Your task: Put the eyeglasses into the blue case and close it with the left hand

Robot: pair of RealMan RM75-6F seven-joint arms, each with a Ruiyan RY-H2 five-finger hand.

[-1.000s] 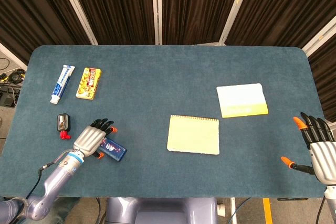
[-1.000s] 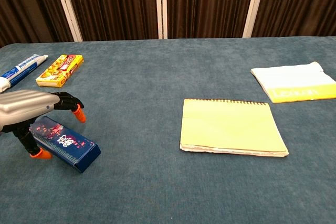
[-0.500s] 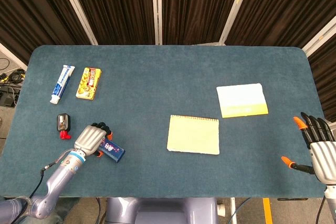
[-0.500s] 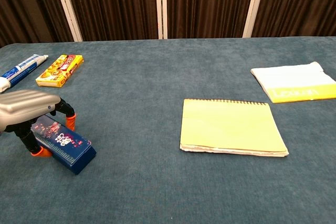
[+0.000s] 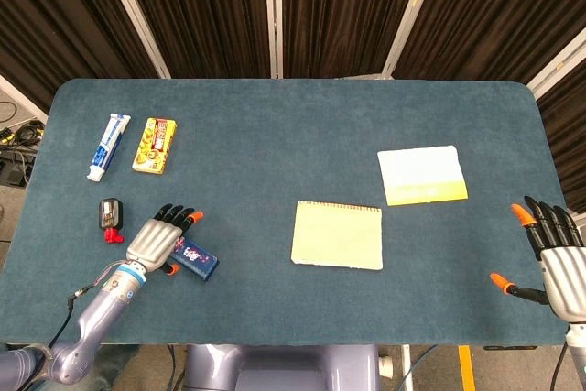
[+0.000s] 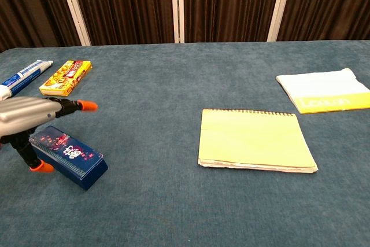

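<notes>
Eyeglasses are not showing anywhere in either view — you are looking at a blue case [image 6: 68,156] that is lying shut on the counter [image 5: 293,135], so they are presumably already inside, though that is only a judgement. The case is sitting directly beneath your left hand [image 5: 157,241], partly covered by the palm in the head view, its free end sticking out to the hand's right.

Your left hand is hovering over the case with the fingers [image 6: 75,105] stretched out straight and released, gripping nothing; the thumb is reaching down at the case's near-left end, and whether it is touching the case I cannot tell. Your right hand [image 5: 552,249] is resting well apart at the counter's far right edge, fingers spread, holding nothing.

Your left hand has just let go of the shut case, and the closing step is looking done: the lid is appearing flush from the chest view. What the next move is calling for is confirmation — press the flat of the fingers down along the lid's length to make sure the catch is seated, keeping the thumb bracing the end so the case is not sliding or pivoting on the cloth. Then lift the hand straight up, clear of the lid.
</notes>
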